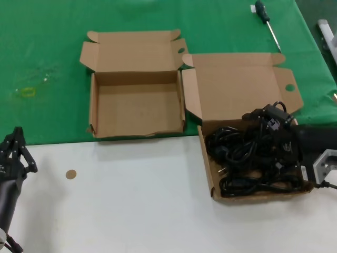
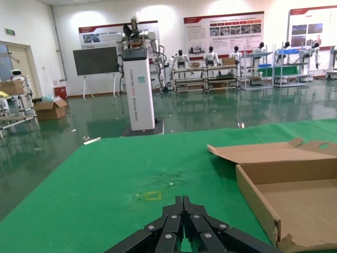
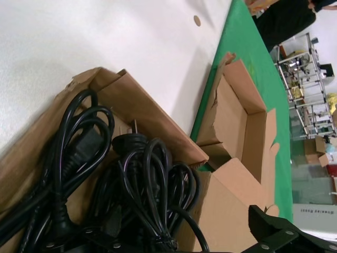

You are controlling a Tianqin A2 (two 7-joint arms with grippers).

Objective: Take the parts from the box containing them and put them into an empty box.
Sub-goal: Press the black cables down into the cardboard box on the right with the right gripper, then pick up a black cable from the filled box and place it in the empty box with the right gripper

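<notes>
Empty box [image 1: 138, 108] open from above, its raised lid [image 1: 134, 50] blocking the far side, power cords [image 1: 247, 158] crowding the neighbouring box [image 1: 210, 168], white counter [image 1: 131, 195] in front open, screwdriver [image 1: 267, 23] far back

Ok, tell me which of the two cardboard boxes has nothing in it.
The box on the left, sitting on the green cloth: its floor is bare. The other box, by the right gripper, holds black cords.

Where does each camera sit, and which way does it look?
Head: high, looking down at the empty box, the cord box, both arms.
Left wrist: low on the parked left gripper, looking across the green cloth into the hall.
Right wrist: on the right gripper, above the cords.
All three show the empty box.
</notes>
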